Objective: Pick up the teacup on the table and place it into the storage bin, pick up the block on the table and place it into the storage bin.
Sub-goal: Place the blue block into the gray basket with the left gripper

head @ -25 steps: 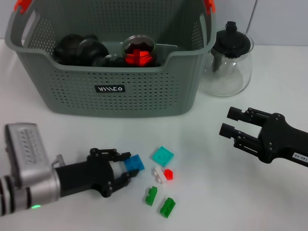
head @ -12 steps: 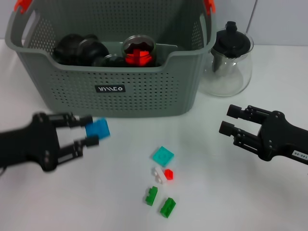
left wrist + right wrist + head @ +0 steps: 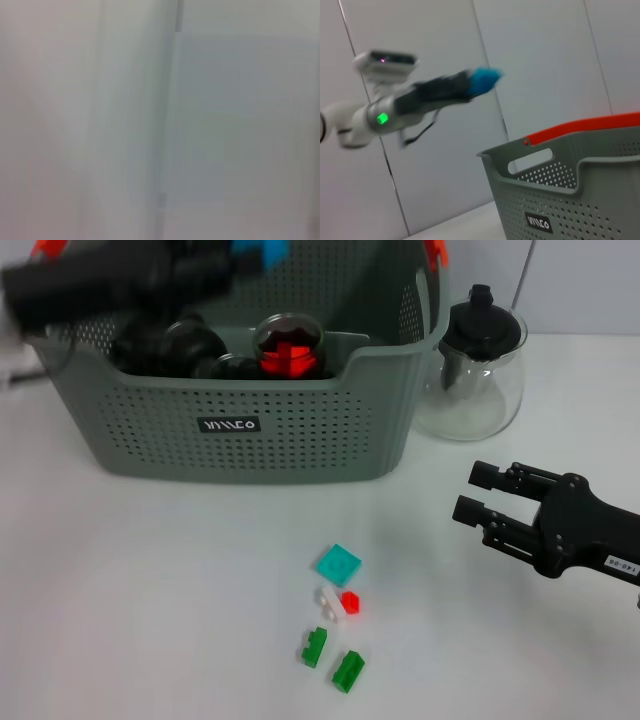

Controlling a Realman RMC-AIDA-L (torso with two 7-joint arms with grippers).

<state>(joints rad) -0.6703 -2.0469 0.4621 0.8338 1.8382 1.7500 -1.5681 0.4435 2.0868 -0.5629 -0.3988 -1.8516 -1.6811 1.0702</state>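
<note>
My left gripper (image 3: pixel 235 260) is high above the back of the grey storage bin (image 3: pixel 300 445), shut on a blue block (image 3: pixel 260 250). The right wrist view shows the same blue block (image 3: pixel 485 80) at the tip of the left gripper (image 3: pixel 467 86), well above the storage bin (image 3: pixel 580 200). Inside the bin a glass teacup (image 3: pixel 288 345) with something red in it sits among dark round things (image 3: pixel 160 340). My right gripper (image 3: pixel 470 492) hovers open over the table at the right, holding nothing. The left wrist view shows only a pale blur.
Loose blocks lie on the table in front of the bin: a teal one (image 3: pixel 338 564), a red one (image 3: pixel 350 602), a white one (image 3: pixel 329 601) and two green ones (image 3: pixel 315 647). A clear glass teapot (image 3: pixel 480 360) with a black lid stands right of the bin.
My left gripper has carried the blue block from the table up and back to above the bin. The right arm has barely moved.
</note>
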